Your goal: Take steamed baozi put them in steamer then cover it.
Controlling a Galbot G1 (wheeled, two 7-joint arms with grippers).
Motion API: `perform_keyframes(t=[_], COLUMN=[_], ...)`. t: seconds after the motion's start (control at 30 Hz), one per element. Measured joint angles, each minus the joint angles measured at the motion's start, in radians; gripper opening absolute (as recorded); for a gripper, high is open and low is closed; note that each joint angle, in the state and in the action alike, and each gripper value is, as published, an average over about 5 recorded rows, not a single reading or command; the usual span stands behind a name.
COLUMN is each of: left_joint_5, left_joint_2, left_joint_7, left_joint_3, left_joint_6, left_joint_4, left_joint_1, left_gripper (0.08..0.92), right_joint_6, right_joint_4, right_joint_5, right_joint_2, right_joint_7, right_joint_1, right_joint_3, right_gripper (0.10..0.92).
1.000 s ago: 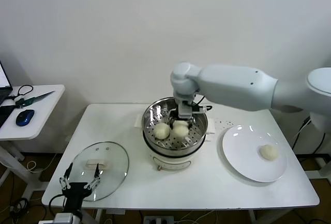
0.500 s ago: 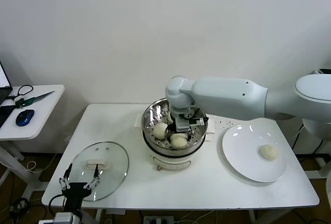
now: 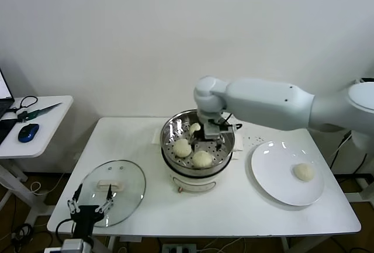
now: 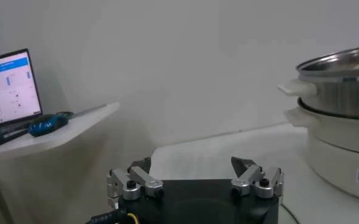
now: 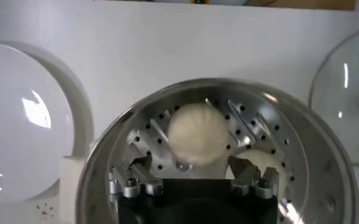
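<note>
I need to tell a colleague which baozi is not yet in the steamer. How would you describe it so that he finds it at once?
Start from the white table and find the flat white plate on its right side, next to the steel steamer. The baozi is the single cream-white bun lying on that plate. The other three buns sit inside the steamer; this one lies alone.

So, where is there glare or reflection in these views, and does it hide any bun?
Head view: highlights on the white plate, glass lid and steamer wall; the three buns inside stay visible. Right wrist view: a bright patch on the plate, a streak on the lid, no bun hidden. Left wrist view: soft sheen on the steamer.
</note>
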Motion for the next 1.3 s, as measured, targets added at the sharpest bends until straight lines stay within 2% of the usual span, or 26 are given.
perform_keyframes(t=[0.17, 0.53, 0.7, 0.97, 1.3], left_joint_5=[0.002, 0.014, 0.017, 0.026, 0.047], left_joint_2=[0.003, 0.006, 0.005, 0.004, -0.002], left_joint_7=[0.0, 0.0, 0.0, 0.0, -0.001], left_joint_3=[-0.001, 0.013, 0.018, 0.019, 0.028], left_joint_6=[0.0, 0.002, 0.002, 0.002, 0.008], left_joint_4=[-0.007, -0.022, -0.025, -0.027, -0.032], left_joint_1=[0.004, 0.005, 0.007, 0.018, 0.03], left_gripper=[0.823, 0.823, 0.823, 0.823, 0.823], right_joint_6=[-0.075, -0.42, -0.516, -0.57, -0.534], right_joint_4=[-0.014, -0.013, -0.029, -0.077, -0.225], right_joint_5=[0.041, 0.205, 0.239, 0.193, 0.056], right_joint_2=[-0.074, -0.328, -0.448, -0.573, -0.599], right_joint_7=[0.033, 0.084, 0.083, 0.064, 0.044], right_joint_1=[0.032, 0.023, -0.04, -0.252, -0.516], right_joint_3=[0.015, 0.026, 0.063, 0.227, 0.47], right_gripper=[0.823, 0.823, 0.823, 0.823, 0.823])
